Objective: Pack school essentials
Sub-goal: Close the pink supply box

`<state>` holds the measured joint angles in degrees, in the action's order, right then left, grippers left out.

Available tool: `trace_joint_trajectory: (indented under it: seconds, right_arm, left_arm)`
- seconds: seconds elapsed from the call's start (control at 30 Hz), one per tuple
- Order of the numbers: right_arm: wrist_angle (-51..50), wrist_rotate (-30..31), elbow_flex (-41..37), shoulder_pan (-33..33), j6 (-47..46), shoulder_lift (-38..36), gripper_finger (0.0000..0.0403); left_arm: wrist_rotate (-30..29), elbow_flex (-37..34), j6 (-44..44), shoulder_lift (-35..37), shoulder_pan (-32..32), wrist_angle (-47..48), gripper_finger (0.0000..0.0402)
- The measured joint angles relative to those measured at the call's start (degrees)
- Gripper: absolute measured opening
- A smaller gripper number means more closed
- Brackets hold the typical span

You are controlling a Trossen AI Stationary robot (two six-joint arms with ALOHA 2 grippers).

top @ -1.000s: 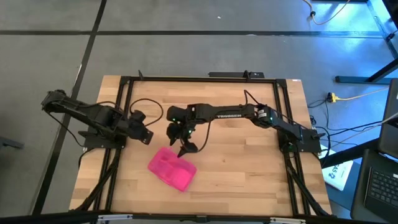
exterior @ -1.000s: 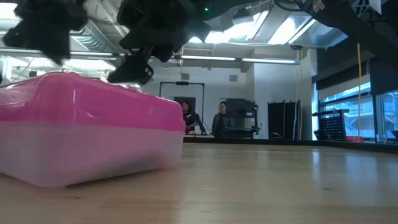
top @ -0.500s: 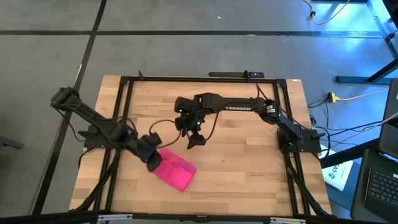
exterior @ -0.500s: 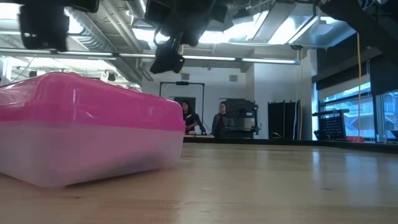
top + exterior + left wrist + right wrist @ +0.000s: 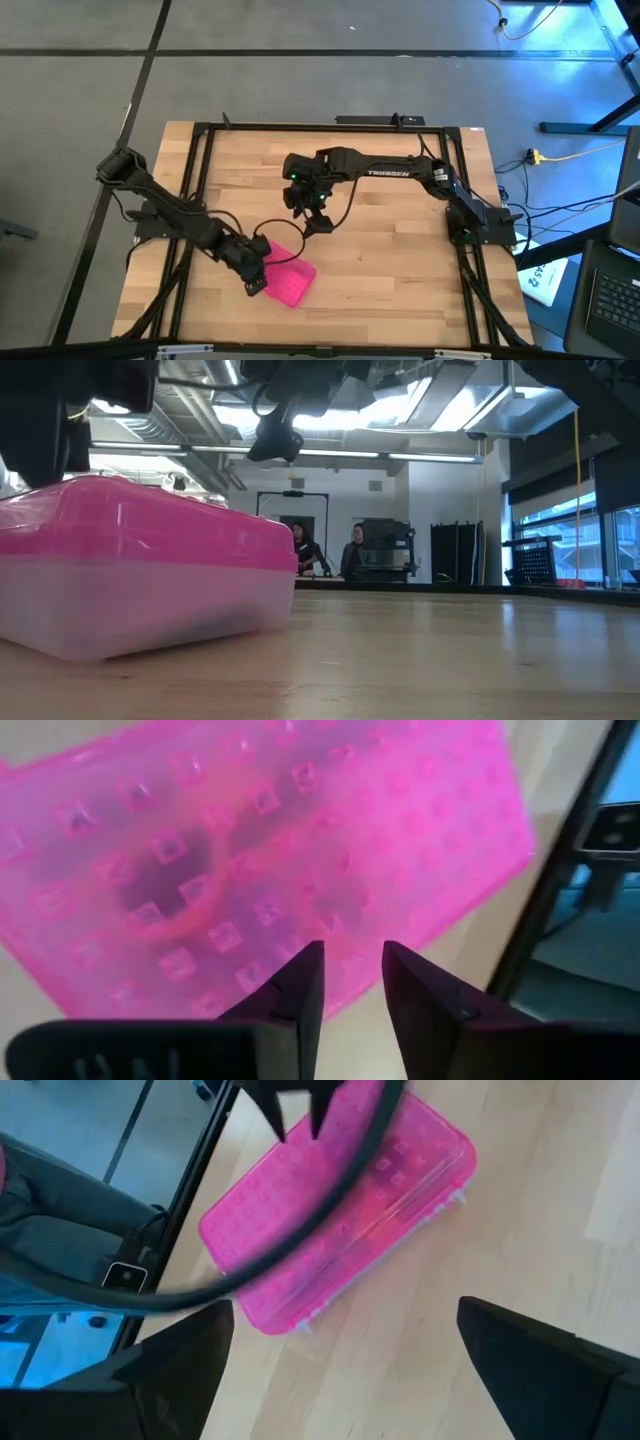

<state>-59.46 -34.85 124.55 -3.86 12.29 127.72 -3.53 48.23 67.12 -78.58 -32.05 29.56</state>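
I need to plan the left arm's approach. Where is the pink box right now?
In the high view, the pink box lies closed on the table's near-left part, the left gripper over its left end.

Left tool (image 5: 254, 283) at pink box (image 5: 288, 281), right tool (image 5: 320, 222) apart.

box (image 5: 284, 278) on table (image 5: 400, 260) front-left — left pincer (image 5: 252, 283) over its left end, right pincer (image 5: 318, 222) behind
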Motion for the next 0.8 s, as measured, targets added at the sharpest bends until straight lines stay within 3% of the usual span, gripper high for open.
trace_joint_trajectory:
  seconds: [0.5, 0.8]
  right_arm:
    - [-2.07, 0.24, -0.04, -0.48, 0.42, -0.44, 0.0386]
    - [-7.21, 12.55, -0.07, -0.5, 1.05, -6.77, 0.0386]
  left_arm:
    - [2.21, 0.31, 0.21, -6.41, 3.48, -1.49, 0.0097]
    - [1.07, 0.26, -1.09, -6.71, 10.64, -1.36, 0.0097]
